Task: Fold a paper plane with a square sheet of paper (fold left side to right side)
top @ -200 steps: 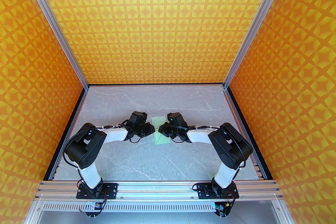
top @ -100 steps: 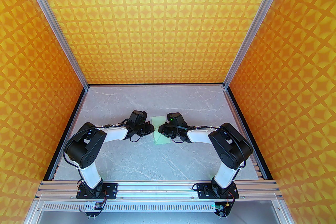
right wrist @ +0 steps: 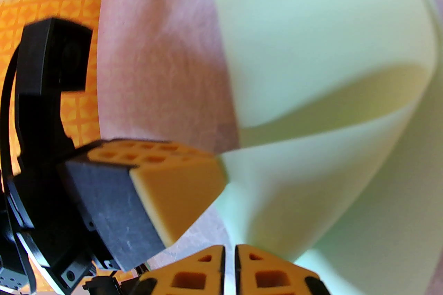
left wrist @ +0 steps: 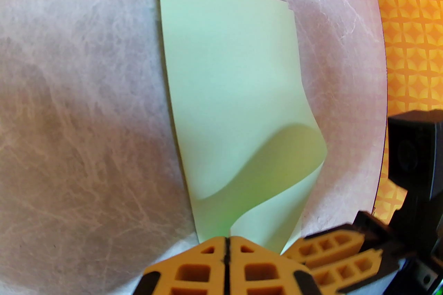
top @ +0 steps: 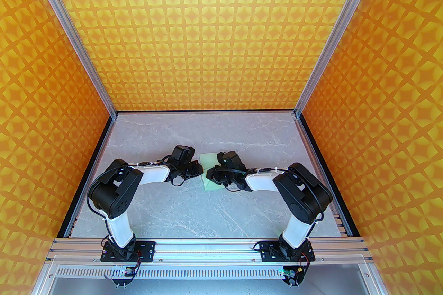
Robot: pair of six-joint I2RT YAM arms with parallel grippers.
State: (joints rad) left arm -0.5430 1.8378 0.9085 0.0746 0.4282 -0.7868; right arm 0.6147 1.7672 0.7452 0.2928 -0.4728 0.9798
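1. Top external: both arms bend inward over the table [top: 173,210]. The left gripper [top: 200,169] and right gripper [top: 208,173] almost meet above the sheet of paper [top: 207,158] at mid-table.
2. Left wrist: its fingers are pressed together at the sheet's near edge. The paper is folded over, its upper layer bulging up.
3. Right wrist: its fingers are slightly apart with nothing between them.
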